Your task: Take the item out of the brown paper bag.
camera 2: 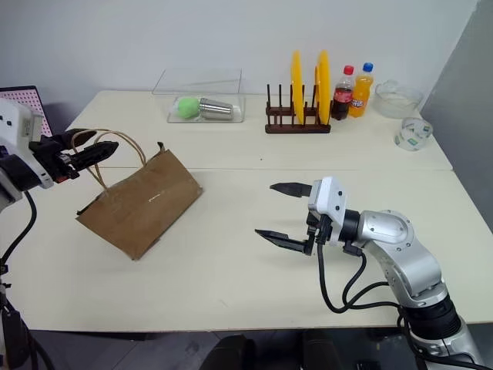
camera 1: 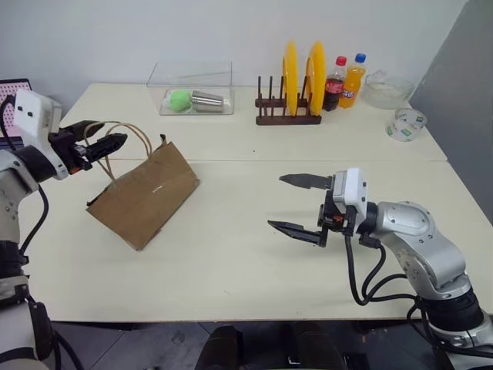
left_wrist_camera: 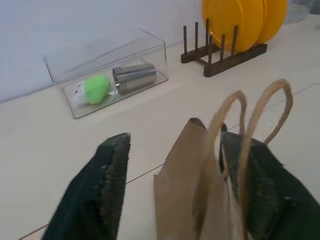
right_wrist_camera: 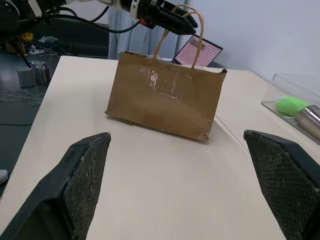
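The brown paper bag [camera 1: 145, 195] sits at the left of the head view on the pale worktop [camera 1: 246, 262], leaning over so that its top edge faces the upper left of the frame and its flat side faces up. Its two looped string handles [camera 1: 132, 135] rise from the top edge toward the upper left. The left tool [camera 1: 103, 145] is at the far left of the frame, level with those handles. In the left wrist view its two black fingers [left_wrist_camera: 102, 192] stand apart, with the loops and the bag's top edge between them and one loop lying against the inner face of one finger. Whether the fingers actually pinch the loops cannot be told. The item cannot be seen; the bag's mouth faces away and nothing shows inside.

The right tool [camera 1: 302, 206] hangs above the worktop in the right half of the frame, well apart from the bag, pointing toward it with its fingers spread wide and nothing between them.

Along the back of the worktop, at the top of the frame, stand a clear box [camera 1: 192, 89] holding a green ball [camera 1: 179, 100] and a steel cylinder [camera 1: 206, 101], a wooden rack [camera 1: 286, 116] with two yellow plates [camera 1: 290, 77], and two bottles [camera 1: 344, 81].
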You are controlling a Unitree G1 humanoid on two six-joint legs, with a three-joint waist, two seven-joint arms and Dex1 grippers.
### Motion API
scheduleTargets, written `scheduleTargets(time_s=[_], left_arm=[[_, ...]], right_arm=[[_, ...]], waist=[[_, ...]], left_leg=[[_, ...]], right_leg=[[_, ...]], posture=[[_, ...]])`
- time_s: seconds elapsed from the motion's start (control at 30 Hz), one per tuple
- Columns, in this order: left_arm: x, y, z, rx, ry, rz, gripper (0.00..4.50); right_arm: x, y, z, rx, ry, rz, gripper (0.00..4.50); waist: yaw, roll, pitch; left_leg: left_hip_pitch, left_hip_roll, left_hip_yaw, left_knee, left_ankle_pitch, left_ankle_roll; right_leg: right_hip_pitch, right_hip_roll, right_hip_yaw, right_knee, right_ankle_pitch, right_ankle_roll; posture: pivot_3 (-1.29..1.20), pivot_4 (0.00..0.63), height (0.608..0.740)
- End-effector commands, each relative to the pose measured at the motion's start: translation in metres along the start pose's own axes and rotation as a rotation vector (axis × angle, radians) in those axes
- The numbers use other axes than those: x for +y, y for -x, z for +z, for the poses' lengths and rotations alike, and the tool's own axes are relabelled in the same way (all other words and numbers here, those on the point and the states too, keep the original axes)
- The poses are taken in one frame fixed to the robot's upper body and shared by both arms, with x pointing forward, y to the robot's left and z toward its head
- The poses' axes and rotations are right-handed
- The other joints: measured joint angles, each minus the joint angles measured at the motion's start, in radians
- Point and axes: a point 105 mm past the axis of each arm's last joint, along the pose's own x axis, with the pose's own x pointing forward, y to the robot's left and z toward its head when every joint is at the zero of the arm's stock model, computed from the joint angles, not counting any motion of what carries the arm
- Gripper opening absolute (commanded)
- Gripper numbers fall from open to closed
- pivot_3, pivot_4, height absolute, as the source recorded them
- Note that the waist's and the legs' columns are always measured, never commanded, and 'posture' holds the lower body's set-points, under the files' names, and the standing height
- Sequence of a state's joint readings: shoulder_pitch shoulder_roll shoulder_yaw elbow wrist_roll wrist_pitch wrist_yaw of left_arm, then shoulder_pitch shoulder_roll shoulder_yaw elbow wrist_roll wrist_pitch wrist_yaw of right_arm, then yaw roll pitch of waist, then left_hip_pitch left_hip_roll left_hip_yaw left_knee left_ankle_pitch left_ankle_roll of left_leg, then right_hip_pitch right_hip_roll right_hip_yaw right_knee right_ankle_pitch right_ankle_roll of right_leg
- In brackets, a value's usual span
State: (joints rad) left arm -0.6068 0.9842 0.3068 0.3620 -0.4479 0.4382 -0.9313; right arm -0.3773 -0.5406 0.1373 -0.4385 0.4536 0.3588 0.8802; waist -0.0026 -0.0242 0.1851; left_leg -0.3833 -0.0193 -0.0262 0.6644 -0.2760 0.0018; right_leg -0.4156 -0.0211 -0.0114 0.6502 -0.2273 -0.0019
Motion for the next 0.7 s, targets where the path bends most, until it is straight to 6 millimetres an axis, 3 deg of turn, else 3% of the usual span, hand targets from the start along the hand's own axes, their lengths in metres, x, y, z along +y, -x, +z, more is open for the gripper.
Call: scheduleTargets(time_s=[0.03, 0.2, 0.23, 0.37, 0.7], left_arm=[[0.001, -0.004, 0.017, -0.044, -0.061, -0.012, 1.82], [-0.001, -0.013, 0.030, -0.076, -0.090, -0.046, 0.13], [-0.001, -0.014, 0.035, -0.089, -0.094, -0.051, 0.03], [-0.002, -0.022, 0.054, -0.127, -0.138, -0.089, 0.03], [-0.020, -0.058, 0.078, -0.151, -0.240, -0.242, 0.03]], right_arm=[[0.001, 0.003, 0.013, -0.024, 0.049, -0.005, 4.50], [0.001, 0.006, 0.012, -0.012, 0.048, -0.010, 4.50], [0.002, 0.006, 0.011, -0.009, 0.048, -0.012, 4.50], [0.003, 0.014, 0.011, 0.007, 0.026, -0.052, 4.50], [0.020, 0.041, 0.000, 0.084, -0.132, -0.184, 4.50]], waist=[[0.000, 0.000, 0.000], [0.000, 0.000, 0.000], [0.001, 0.000, 0.000], [0.002, -0.002, 0.000], [0.002, -0.003, 0.000]], left_leg=[[0.000, 0.000, 0.000, 0.000, 0.000, 0.000], [0.000, 0.000, 0.000, 0.000, 0.000, 0.000], [0.000, 0.000, 0.000, 0.000, 0.000, 0.000], [-0.001, 0.000, -0.001, 0.001, 0.000, 0.000], [-0.004, -0.001, 0.000, 0.001, 0.000, 0.000]], right_leg=[[0.000, 0.000, 0.000, 0.000, 0.000, 0.000], [0.000, 0.000, 0.000, 0.000, 0.000, 0.000], [0.000, 0.000, 0.000, 0.000, 0.000, 0.000], [0.000, 0.000, -0.001, 0.001, 0.000, 0.000], [-0.002, 0.000, 0.000, 0.001, 0.000, 0.000]], posture=[[0.00, 0.150, 0.740], [0.00, 0.150, 0.740], [0.00, 0.150, 0.740], [0.00, 0.150, 0.740], [0.00, 0.150, 0.740]])
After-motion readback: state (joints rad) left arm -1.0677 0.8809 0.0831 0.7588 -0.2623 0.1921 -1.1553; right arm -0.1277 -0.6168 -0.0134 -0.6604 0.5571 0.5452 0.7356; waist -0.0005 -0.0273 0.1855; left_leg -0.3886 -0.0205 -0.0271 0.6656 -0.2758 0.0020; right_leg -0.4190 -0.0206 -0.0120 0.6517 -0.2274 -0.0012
